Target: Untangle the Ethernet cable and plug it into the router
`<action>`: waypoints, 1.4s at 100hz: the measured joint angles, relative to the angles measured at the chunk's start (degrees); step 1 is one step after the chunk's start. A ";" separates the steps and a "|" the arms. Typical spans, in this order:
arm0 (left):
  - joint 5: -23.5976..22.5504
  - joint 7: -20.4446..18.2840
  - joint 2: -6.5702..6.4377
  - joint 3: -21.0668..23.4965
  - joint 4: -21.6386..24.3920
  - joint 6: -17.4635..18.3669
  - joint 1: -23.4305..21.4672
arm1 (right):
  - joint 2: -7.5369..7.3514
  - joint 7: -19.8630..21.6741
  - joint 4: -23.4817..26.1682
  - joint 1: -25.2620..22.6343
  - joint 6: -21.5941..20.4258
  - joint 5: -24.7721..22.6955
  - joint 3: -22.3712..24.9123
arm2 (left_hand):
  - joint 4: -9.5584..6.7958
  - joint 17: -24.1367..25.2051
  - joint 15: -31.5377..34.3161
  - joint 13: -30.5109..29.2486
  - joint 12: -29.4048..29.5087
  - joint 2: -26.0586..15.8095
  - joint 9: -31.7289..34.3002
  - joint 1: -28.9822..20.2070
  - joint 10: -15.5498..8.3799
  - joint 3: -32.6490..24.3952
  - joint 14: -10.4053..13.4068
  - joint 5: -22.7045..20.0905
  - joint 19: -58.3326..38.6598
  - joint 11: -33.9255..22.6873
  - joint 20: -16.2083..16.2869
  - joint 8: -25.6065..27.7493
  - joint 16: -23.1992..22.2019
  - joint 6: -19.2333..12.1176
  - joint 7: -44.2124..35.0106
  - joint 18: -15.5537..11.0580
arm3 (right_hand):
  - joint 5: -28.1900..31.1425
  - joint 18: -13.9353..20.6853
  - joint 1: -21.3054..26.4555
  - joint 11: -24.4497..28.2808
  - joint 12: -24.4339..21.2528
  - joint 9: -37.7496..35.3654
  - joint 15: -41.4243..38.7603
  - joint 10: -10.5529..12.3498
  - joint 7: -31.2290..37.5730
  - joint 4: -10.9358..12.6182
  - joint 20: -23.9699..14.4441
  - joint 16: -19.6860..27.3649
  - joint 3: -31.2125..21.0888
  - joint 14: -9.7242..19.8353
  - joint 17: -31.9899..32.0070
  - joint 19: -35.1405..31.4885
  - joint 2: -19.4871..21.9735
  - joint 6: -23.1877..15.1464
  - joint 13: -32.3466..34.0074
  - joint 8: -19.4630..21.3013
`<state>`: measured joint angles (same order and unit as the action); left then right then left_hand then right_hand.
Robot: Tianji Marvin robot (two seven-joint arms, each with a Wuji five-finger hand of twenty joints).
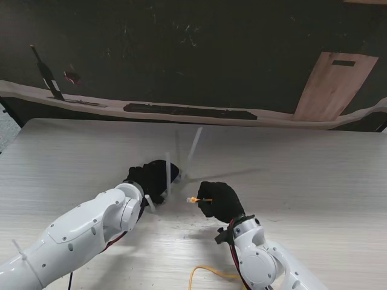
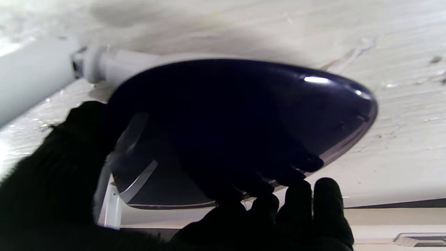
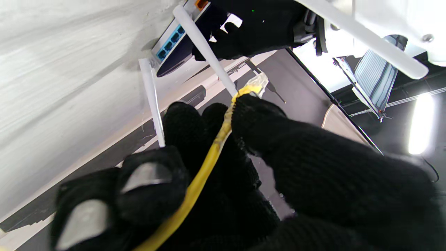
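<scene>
A dark router (image 2: 244, 129) with white antennas (image 1: 193, 151) stands mid-table. My black-gloved left hand (image 1: 151, 178) is shut on the router's body, and its fingers (image 2: 306, 209) curl around the casing. The blue ports (image 3: 170, 43) on the router's back face my right hand. My right hand (image 1: 221, 200), also gloved, is shut on a yellow Ethernet cable (image 3: 205, 164). The clear plug (image 1: 192, 199) sticks out from its fingertips toward the router, a short gap away. The rest of the cable (image 1: 208, 273) trails back past my right forearm.
A long dark strip (image 1: 190, 111) lies on the ledge behind the table. A wooden board (image 1: 334, 84) leans at the far right and a dark tool (image 1: 48, 75) at the far left. The white tabletop (image 1: 314, 175) stretches to both sides.
</scene>
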<state>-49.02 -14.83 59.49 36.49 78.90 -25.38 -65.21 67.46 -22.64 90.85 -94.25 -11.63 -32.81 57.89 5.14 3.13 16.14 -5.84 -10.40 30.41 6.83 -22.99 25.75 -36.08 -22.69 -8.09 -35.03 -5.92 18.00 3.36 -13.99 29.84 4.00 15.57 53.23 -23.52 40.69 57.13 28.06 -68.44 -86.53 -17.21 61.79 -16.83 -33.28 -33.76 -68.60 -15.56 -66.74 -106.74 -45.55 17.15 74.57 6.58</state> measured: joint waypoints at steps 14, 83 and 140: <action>1.74 -1.19 -0.23 -2.83 -0.93 0.13 2.78 | 0.02 0.25 -0.19 0.54 0.17 0.07 -0.52 | 0.02 -1.55 -0.38 -1.92 -1.52 3.84 -0.02 -1.72 3.68 -4.53 -3.37 0.00 -6.00 -1.66 2.94 1.34 -0.12 3.75 -0.65 1.38 | -0.38 0.00 0.00 0.00 0.00 0.00 0.00 0.00 0.08 0.00 0.00 0.00 0.01 0.00 0.00 0.00 0.11 0.00 0.00 0.00; 7.57 -2.13 0.12 -3.97 -4.23 5.45 6.91 | -0.10 0.16 1.57 -1.32 0.17 -1.51 1.41 | -18.78 -7.87 -5.07 -9.11 -4.74 6.62 3.28 -3.71 8.00 -8.63 -7.72 1.61 -5.00 -2.28 2.66 9.77 0.00 7.79 -7.87 6.80 | -0.38 0.00 0.01 0.01 0.00 0.00 0.00 0.00 0.10 0.00 0.00 0.00 0.01 0.00 0.00 0.00 0.12 0.00 0.00 0.00; 0.76 -10.68 -2.42 10.79 9.48 14.50 -6.80 | -0.11 -0.04 2.55 -0.88 6.85 -0.71 -1.77 | -18.79 -16.74 -7.28 -19.14 -6.97 8.49 12.52 -3.71 6.85 -8.18 -7.45 0.95 -4.97 -2.28 1.14 15.62 0.00 6.24 -20.72 7.66 | -0.38 0.00 0.71 0.01 0.01 0.00 0.00 0.00 0.10 0.00 0.01 0.00 0.01 0.00 0.00 0.00 0.12 0.93 0.00 -0.10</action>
<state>-48.26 -25.51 57.07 47.28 88.38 -10.88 -72.01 67.35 -22.68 93.40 -95.13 -4.79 -33.52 56.13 -13.64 -13.61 8.85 -24.98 -17.37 38.90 19.35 -26.69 32.60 -44.25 -30.14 -7.14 -39.99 -8.20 19.14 18.97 -13.99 36.08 -16.72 23.23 52.85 -23.52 41.40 57.15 28.07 -68.44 -86.53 -17.21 61.89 -16.83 -33.27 -33.76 -68.59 -15.56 -66.74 -106.74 -45.43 18.08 74.57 6.48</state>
